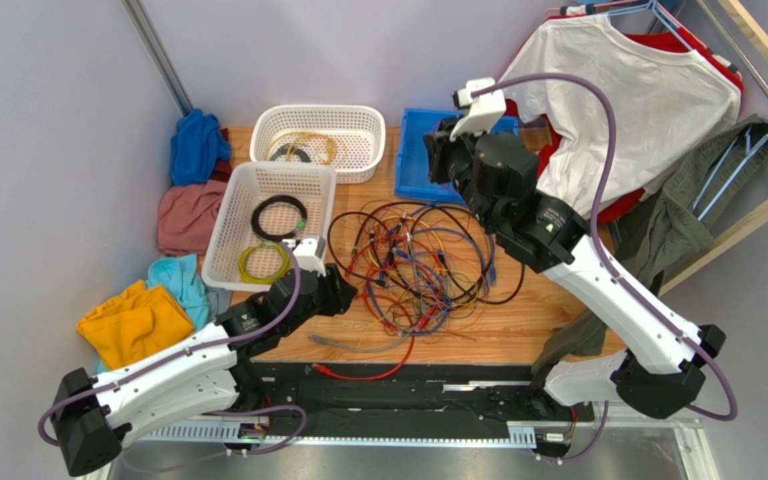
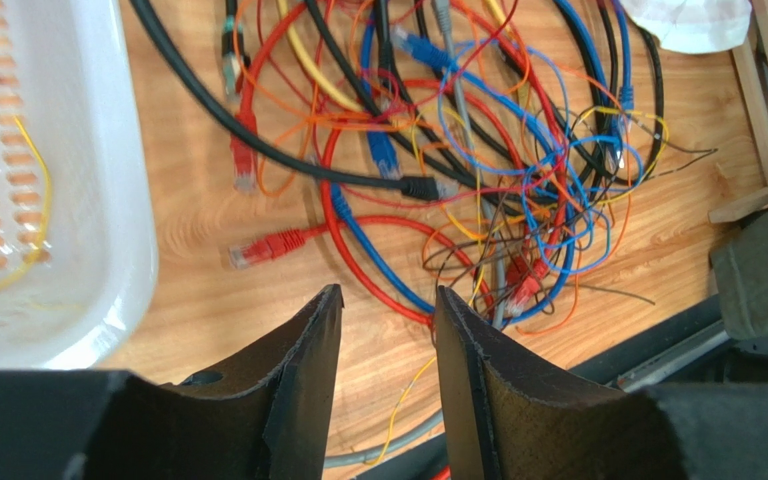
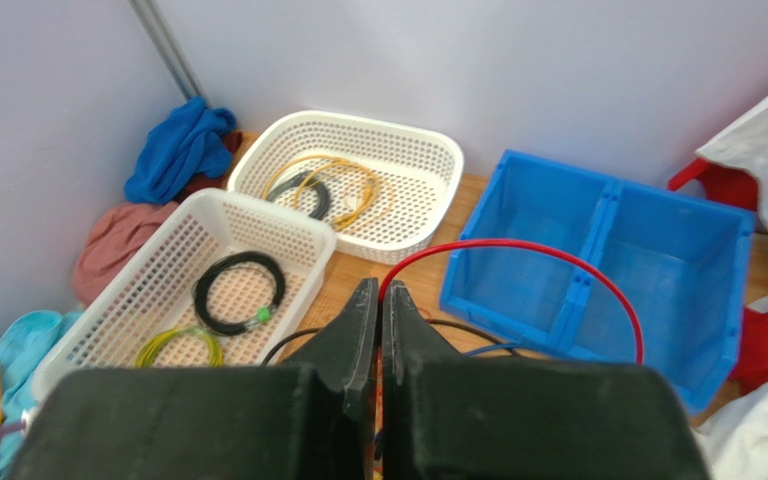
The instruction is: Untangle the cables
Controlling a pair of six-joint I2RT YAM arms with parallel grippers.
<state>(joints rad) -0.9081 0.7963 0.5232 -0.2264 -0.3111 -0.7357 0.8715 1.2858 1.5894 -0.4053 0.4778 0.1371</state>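
Observation:
The cables (image 1: 418, 265) lie in a loose tangle of red, orange, blue, black and yellow wires on the wooden table; the same tangle (image 2: 478, 160) fills the left wrist view. My left gripper (image 1: 346, 292) sits low at the tangle's left edge. It is part open (image 2: 388, 292), with wood, a thin yellow wire, a grey cable and a bit of red cable showing between its fingers. My right gripper (image 1: 440, 150) is raised near the blue bin. It is shut (image 3: 379, 286) on a red cable (image 3: 558, 255) that arcs from the fingertips over the bin.
Two white baskets (image 1: 233, 215) (image 1: 358, 115) holding coiled cables stand at the back left. A blue bin (image 1: 413, 160) is behind the tangle. Piles of clothes (image 1: 138, 320) lie at the left, and a white T-shirt (image 1: 638, 100) hangs at the right.

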